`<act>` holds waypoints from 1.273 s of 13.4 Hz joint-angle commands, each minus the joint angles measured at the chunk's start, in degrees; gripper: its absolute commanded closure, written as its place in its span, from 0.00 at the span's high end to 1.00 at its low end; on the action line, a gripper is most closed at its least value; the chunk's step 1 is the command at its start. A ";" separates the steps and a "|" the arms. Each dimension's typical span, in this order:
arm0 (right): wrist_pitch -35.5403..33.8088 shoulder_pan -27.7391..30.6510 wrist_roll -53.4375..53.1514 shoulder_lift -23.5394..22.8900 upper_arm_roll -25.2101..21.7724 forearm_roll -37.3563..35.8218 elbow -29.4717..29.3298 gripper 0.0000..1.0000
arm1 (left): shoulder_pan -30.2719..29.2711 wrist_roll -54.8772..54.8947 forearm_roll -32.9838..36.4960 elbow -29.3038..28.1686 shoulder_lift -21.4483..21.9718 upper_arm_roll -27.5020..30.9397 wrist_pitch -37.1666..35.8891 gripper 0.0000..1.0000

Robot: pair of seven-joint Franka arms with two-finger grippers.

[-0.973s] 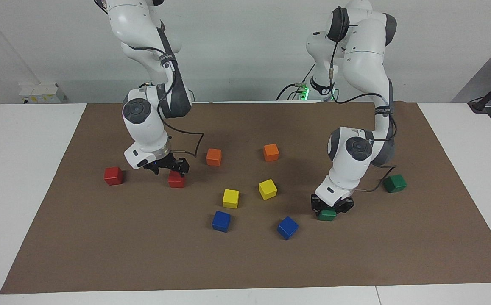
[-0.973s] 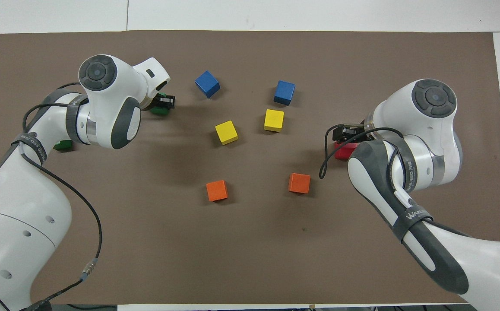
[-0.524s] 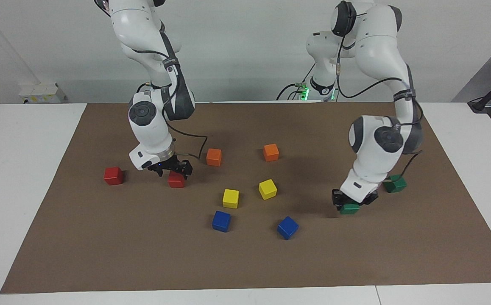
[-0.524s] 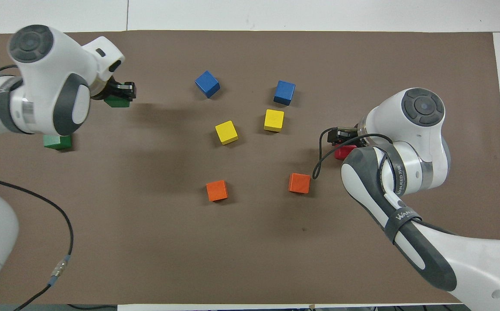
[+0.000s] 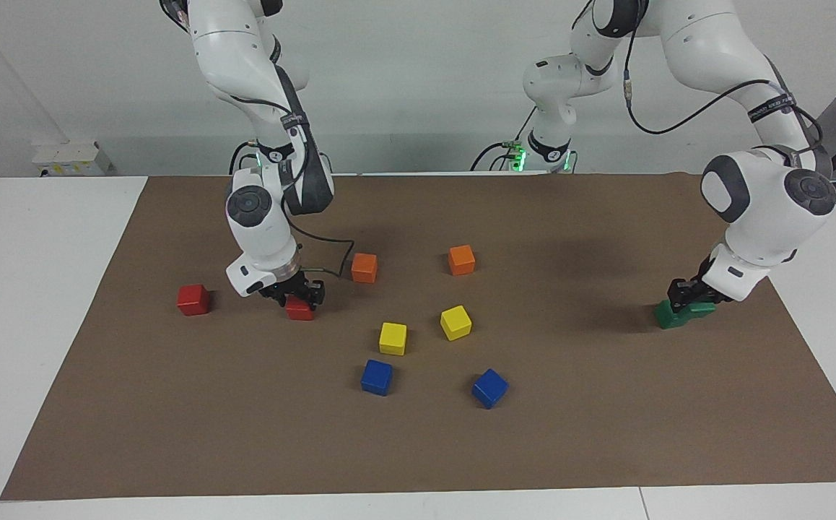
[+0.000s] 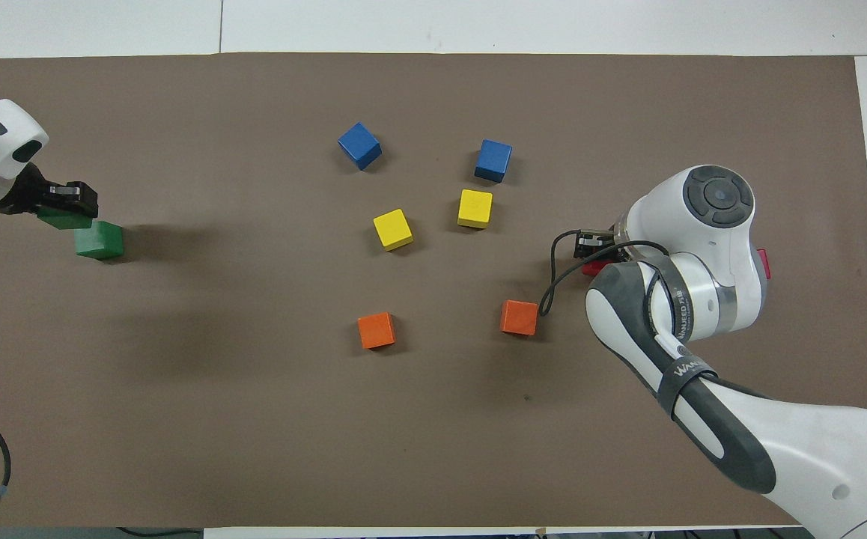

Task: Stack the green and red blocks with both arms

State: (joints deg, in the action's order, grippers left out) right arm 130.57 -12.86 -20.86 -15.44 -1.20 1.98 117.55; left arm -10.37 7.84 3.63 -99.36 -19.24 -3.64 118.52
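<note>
Worktop (image 5: 42, 303): white, covered by a brown paper mat (image 5: 418, 448).

Left end effector (image 5: 692, 296), at the left arm's end of the mat, is clenched on a small dark green cube (image 5: 699, 311). That cube hangs over a second dark green cube (image 5: 667, 318) resting on the mat. In the overhead view the held cube (image 6: 64, 218) overlaps the resting one's (image 6: 99, 240) corner. Whether the two touch I cannot tell.

Right end effector (image 5: 295, 295) is down at the mat toward the right arm's end, fingers closing on a small bright red cube (image 5: 300, 309) that sits on the paper. Overhead, the arm covers most of this cube (image 6: 597, 266).

The other bright red cube (image 5: 193, 299) lies beside it, farther toward the right arm's end, apart from the end effector.

Mid-mat, untouched: two orange cubes (image 5: 364, 267) nearest the robots, two yellow cubes (image 5: 393, 338) next, and two blue cubes (image 5: 377, 377) farthest from the robots.
</note>
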 commanded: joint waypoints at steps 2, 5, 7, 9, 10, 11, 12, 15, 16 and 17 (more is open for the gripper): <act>-11.09 2.30 3.87 6.45 -0.47 -0.57 -1.00 0.00 | -2.63 1.12 -0.82 -7.25 3.16 -0.58 4.44 0.00; -16.05 14.40 22.11 11.39 -0.30 -1.10 -1.62 0.00 | -2.90 1.21 -0.91 -7.95 3.07 -0.58 4.97 0.00; -17.02 18.99 31.02 12.01 -0.30 -1.10 -1.62 0.00 | -2.90 1.21 -0.91 -9.53 3.07 -0.58 7.50 0.00; -16.76 20.76 35.08 12.19 -0.38 -1.10 -1.09 0.00 | -2.81 1.21 -1.08 -10.07 2.89 -0.58 8.75 0.00; -16.32 20.86 35.36 12.19 -0.39 -1.19 -0.83 0.00 | -2.81 1.30 -1.08 -10.07 2.89 -0.58 8.92 0.00; -15.88 20.86 35.36 12.19 -0.39 -1.19 -0.57 0.00 | -2.73 1.56 -1.08 -10.07 2.81 -0.58 9.19 0.00; -14.57 20.86 35.45 12.10 -0.39 -1.19 -0.21 0.00 | -2.72 1.65 -1.08 -10.15 2.81 -0.58 9.28 0.00; -10.88 21.38 36.23 11.40 -0.39 -1.37 1.37 0.00 | -2.72 4.09 -1.08 -11.82 3.07 -0.58 11.55 0.00; -9.91 21.73 37.46 11.05 -0.39 -1.37 1.46 0.00 | -2.81 5.50 -1.08 -12.78 3.16 -0.49 12.69 0.00; -9.12 22.17 38.43 10.70 -0.39 -1.63 1.72 0.00 | -2.81 6.30 -1.08 -13.66 3.24 -0.49 13.75 0.98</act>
State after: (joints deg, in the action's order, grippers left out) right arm 119.39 7.97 14.89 -4.45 -1.93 0.92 118.36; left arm -12.48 11.44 3.36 -108.26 -17.82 -3.86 129.09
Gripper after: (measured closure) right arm 0.454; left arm 0.445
